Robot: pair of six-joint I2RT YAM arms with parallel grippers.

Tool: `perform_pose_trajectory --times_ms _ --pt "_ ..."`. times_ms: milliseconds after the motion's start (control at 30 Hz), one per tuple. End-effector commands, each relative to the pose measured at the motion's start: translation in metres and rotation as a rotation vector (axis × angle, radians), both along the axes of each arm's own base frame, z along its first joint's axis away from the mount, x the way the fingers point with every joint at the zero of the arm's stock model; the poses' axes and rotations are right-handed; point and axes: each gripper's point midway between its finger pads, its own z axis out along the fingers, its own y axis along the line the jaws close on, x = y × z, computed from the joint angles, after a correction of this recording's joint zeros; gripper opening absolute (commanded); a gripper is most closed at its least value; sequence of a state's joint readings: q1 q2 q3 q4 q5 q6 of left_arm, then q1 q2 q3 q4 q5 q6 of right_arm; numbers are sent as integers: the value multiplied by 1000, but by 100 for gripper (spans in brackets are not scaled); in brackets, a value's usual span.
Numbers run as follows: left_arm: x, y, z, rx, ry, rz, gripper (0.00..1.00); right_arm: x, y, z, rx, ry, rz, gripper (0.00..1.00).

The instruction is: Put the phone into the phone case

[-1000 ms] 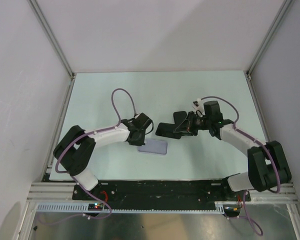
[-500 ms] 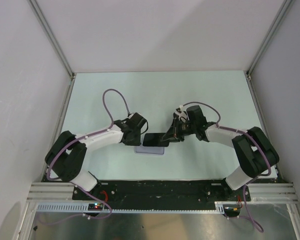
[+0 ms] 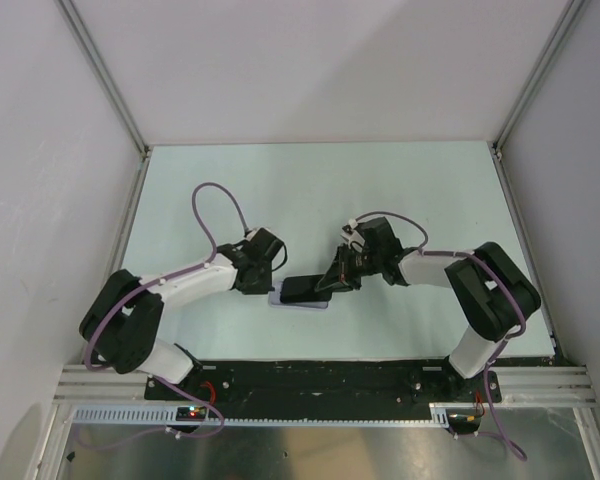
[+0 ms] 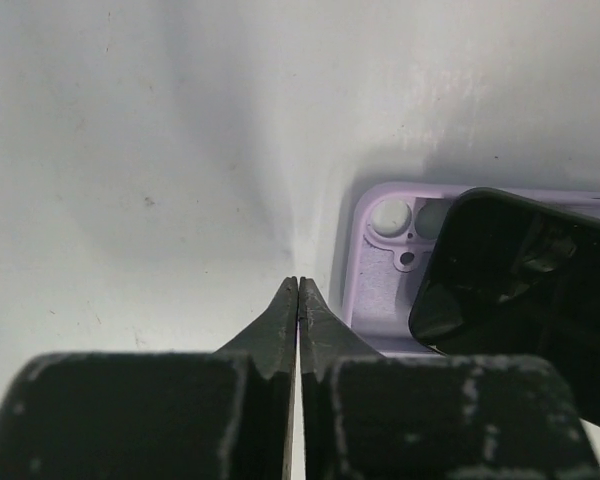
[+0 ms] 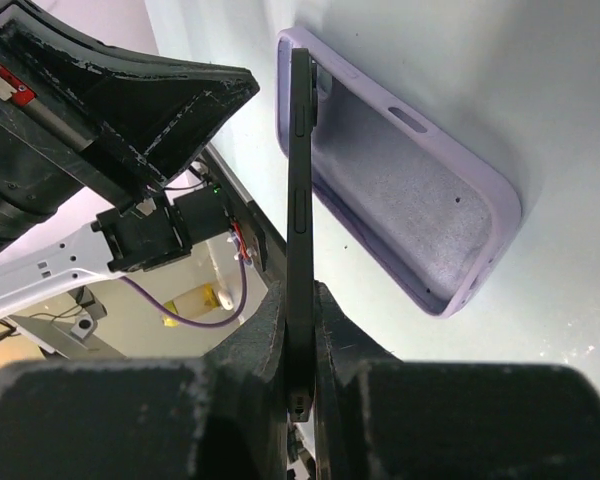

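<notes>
The lilac phone case lies open side up on the table, its camera-hole end toward my left gripper. The black phone hangs tilted over the case, its far end reaching the camera end. My right gripper is shut on the phone's near end, and in the right wrist view the phone stands edge-on between the fingers above the case. My left gripper is shut and empty, with its tips on the table just left of the case.
The left arm's gripper body sits close beyond the phone's far end. Pale table surface stretches behind both arms, bounded by white walls and metal frame posts.
My right arm carried the phone left and lowered it over the case. My left gripper opened briefly, shut again, and shifted to the case's left end.
</notes>
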State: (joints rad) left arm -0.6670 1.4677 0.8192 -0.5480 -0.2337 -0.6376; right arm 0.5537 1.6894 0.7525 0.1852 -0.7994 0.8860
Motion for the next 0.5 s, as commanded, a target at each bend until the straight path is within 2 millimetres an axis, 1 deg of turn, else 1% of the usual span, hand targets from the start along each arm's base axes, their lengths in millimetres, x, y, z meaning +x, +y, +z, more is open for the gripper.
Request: perform_pose_trajectory --times_ms 0,233,467 --pt "4 2 1 -5 -22 32 0 3 13 14 65 -49 39 0" --pt "3 -16 -8 -67 5 7 0 -2 16 5 55 -28 54 0" --pt "4 -28 -16 -89 22 -12 0 -8 17 -3 33 -4 65 0"
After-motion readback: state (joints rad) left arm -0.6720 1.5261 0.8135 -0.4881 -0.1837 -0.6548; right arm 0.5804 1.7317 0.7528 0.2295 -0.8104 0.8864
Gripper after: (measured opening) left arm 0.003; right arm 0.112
